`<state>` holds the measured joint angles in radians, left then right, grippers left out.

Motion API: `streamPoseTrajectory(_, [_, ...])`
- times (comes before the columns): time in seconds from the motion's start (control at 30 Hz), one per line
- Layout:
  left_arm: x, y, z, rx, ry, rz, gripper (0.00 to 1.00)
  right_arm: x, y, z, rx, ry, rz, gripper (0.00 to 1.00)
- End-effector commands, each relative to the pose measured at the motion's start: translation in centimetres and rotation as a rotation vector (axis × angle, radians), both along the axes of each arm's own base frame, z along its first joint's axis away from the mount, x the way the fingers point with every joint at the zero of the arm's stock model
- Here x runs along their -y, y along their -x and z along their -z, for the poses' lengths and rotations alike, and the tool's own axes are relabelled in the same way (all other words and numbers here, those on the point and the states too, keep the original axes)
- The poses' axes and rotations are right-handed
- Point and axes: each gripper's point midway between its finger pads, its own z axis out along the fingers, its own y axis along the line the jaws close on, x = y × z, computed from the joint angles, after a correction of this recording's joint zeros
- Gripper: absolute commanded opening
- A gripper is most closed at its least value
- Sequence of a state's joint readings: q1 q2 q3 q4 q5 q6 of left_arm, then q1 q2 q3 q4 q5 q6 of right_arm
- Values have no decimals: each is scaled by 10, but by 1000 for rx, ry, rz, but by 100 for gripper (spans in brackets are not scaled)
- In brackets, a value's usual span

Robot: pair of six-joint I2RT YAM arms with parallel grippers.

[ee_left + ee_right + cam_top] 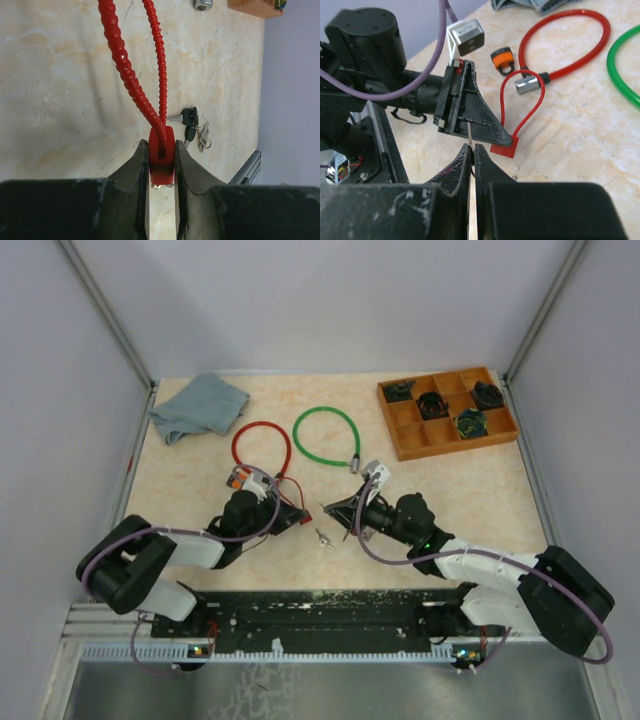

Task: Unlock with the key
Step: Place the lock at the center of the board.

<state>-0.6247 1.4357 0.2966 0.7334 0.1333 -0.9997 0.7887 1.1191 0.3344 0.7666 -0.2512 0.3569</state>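
Observation:
A small red lock with a thin red beaded cable loop sits between the fingers of my left gripper, which is shut on it just above the table. In the right wrist view the lock pokes out below the left gripper's fingers. My right gripper is shut on a thin metal key, whose blade points at the left gripper's side, a little left of the lock. From above, the two grippers face each other with a gap between their tips.
A bunch of black-headed keys lies on the table beside the lock. Behind are an orange padlock, a red cable lock, a green cable loop, a grey-blue cloth and a wooden compartment tray.

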Motion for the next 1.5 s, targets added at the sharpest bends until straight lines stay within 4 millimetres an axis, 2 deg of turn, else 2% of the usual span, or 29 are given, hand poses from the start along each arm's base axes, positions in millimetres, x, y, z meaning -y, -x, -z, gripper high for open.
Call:
streamPoseTrajectory(0.0, [6, -4, -9, 13, 67, -5, 0, -6, -11, -11, 47, -1, 11, 0])
streamPoseTrajectory(0.1, [4, 0, 2, -23, 42, -5, 0, -7, -11, -9, 40, 4, 5, 0])
streamPoseTrajectory(0.33, [-8, 13, 26, -76, -19, -7, 22, -7, -10, -6, 26, 2, 5, 0])
streamPoseTrajectory(0.6, [-22, 23, 29, -81, -67, -23, 47, -7, -7, -7, -2, -25, 0, 0])
streamPoseTrajectory(0.73, [-34, 27, 25, -58, -100, -47, 58, -7, -5, -17, -16, -74, 2, 0])
streamPoseTrajectory(0.83, [-42, 27, 11, 11, -116, -61, 65, -6, -9, -28, -50, -143, 37, 0])
streamPoseTrajectory(0.93, [-45, 21, -18, 126, -101, -66, 72, -6, -17, -38, -108, -224, 83, 0])
streamPoseTrajectory(1.1, [-26, 21, -76, 365, -15, 45, 75, -1, -29, -59, -174, -360, 157, 0])
streamPoseTrajectory(1.27, [-11, 28, -122, 599, 76, 142, 76, 2, -34, -82, -174, -440, 185, 0])
streamPoseTrajectory(1.37, [0, 37, -143, 740, 99, 207, 77, -1, -32, -94, -159, -462, 174, 0])
streamPoseTrajectory(1.47, [16, 42, -154, 832, 75, 282, 77, -4, -29, -102, -150, -477, 159, 0])
